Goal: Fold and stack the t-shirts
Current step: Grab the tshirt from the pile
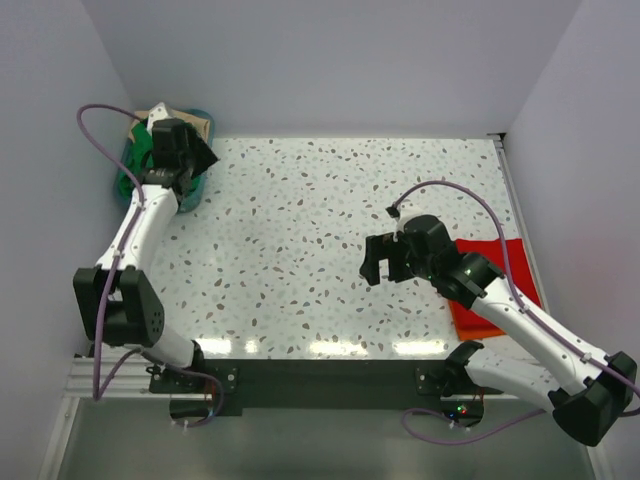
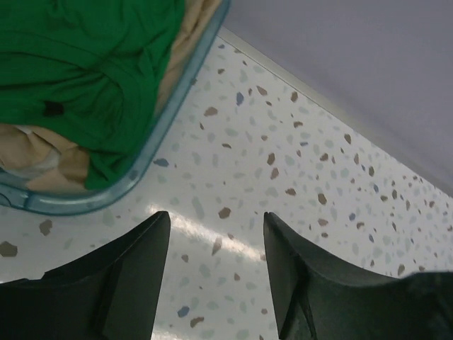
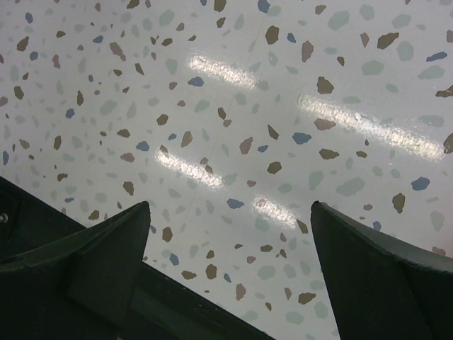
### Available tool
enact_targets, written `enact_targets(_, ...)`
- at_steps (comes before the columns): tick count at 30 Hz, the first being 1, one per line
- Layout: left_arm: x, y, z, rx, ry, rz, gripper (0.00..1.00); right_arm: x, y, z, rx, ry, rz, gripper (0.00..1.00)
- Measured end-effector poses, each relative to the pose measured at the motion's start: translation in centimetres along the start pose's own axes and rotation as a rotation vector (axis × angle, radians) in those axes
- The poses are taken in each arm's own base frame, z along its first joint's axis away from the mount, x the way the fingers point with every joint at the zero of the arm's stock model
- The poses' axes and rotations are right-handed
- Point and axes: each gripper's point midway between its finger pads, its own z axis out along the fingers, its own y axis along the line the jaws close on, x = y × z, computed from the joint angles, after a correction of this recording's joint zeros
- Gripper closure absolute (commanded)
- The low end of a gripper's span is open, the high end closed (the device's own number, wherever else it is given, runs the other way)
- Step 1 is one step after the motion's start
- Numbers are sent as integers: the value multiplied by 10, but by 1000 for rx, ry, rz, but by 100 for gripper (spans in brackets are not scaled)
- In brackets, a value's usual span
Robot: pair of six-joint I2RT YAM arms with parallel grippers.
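Observation:
The bright green t-shirt (image 2: 78,64) lies crumpled in the teal basket (image 2: 180,106) at the far left corner, with tan cloth beside it; it also shows in the top view (image 1: 138,160). My left gripper (image 2: 216,219) is open and empty, just to the right of the basket over the table; in the top view it is by the basket (image 1: 195,160). The red-orange t-shirt (image 1: 495,285) lies folded flat at the right edge, partly under my right arm. My right gripper (image 1: 372,262) is open and empty over the middle of the table, left of that shirt; its wrist view (image 3: 230,205) shows tabletop and the black rail at its near edge.
The speckled white tabletop (image 1: 300,250) lies between the arms. White walls close in the back and sides. A black rail (image 1: 320,385) runs along the near edge with both arm bases.

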Motion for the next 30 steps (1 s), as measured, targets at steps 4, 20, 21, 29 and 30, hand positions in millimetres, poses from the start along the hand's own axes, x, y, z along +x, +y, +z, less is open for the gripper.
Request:
enact_targets(4, -29, 52, 53, -152, -26, -54, 34, 1, 1, 0, -7, 3, -4, 1)
enact_targets(20, -10, 171, 198, -430, 56, -20, 38, 7, 6, 3, -41, 37, -10, 1)
enact_targets(21, -8, 173, 200, -437, 59, -17, 41, 8, 6, 4, -40, 39, -10, 1)
enact_targets(29, -12, 177, 200, -451, 42, 8, 87, 8, 7, 5, -43, 44, -12, 1)
enact_targets(30, -12, 177, 200, -451, 43, 16, 95, 8, 7, 5, -43, 44, -13, 1)
